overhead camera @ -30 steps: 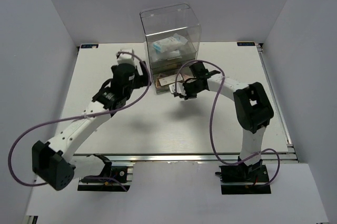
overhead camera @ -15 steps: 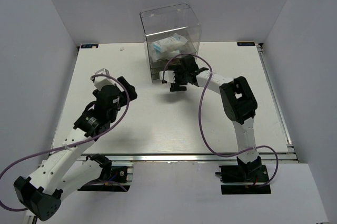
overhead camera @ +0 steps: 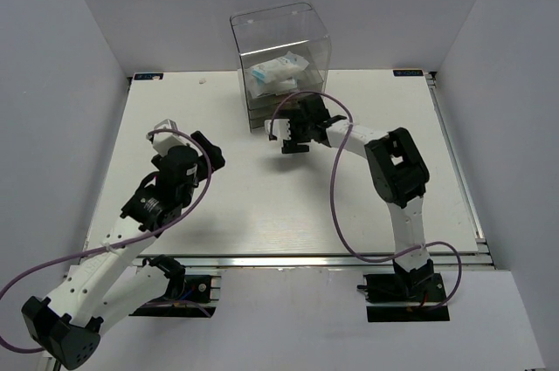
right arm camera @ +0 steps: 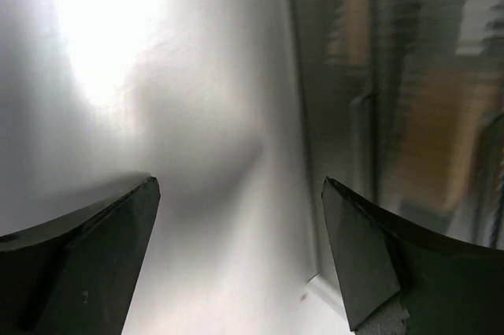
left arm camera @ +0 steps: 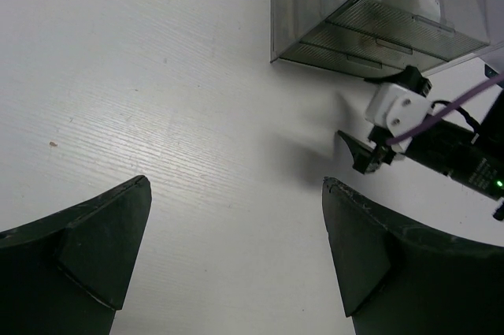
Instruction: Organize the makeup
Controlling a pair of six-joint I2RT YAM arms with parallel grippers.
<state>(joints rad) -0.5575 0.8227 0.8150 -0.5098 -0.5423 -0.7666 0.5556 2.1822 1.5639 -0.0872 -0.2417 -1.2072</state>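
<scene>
gaping wide and empty: left hand [left arm camera: 235, 182] over table [left arm camera: 142, 75], right hand [right arm camera: 240, 182] beside drawer box [right arm camera: 378, 114].

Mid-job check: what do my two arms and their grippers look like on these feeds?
The left arm and right arm share one build: white links joined by black joint housings, with a purple cable looping loosely along each. The left gripper and right gripper each have two dark, wedge-shaped fingers.
</scene>
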